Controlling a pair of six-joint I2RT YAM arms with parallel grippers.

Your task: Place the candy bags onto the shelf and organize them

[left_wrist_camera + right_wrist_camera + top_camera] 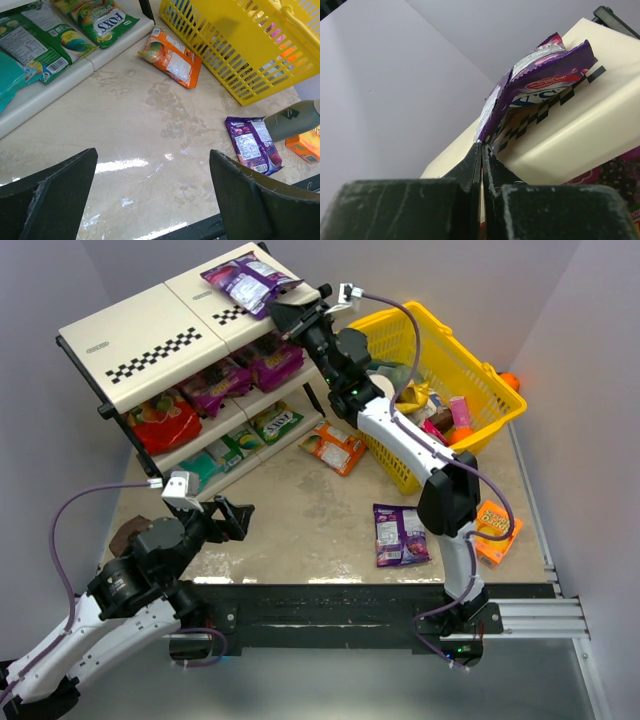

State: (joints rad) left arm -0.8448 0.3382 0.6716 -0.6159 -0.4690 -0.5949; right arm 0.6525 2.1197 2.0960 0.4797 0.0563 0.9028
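Observation:
My right gripper (283, 312) (482, 145) is up at the top tier of the shelf (140, 335) (580, 125), shut on the near edge of a purple candy bag (245, 280) (540, 70) that lies over the checkered strip. Magenta (270, 360), red (163, 420), green (275, 423) (105, 20) and teal (205, 468) candy bags fill the lower tiers. An orange bag (335, 448) (170, 56) and another purple bag (400, 535) (252, 145) lie on the table. My left gripper (235, 520) (155, 185) hangs open over bare table near the front left, holding nothing.
A yellow mesh basket (480, 370) (235, 45) with several items stands at the back right, close behind the right arm. An orange cardboard box (497, 530) (305, 145) sits by the right edge. The table's black front rail runs just below the left gripper.

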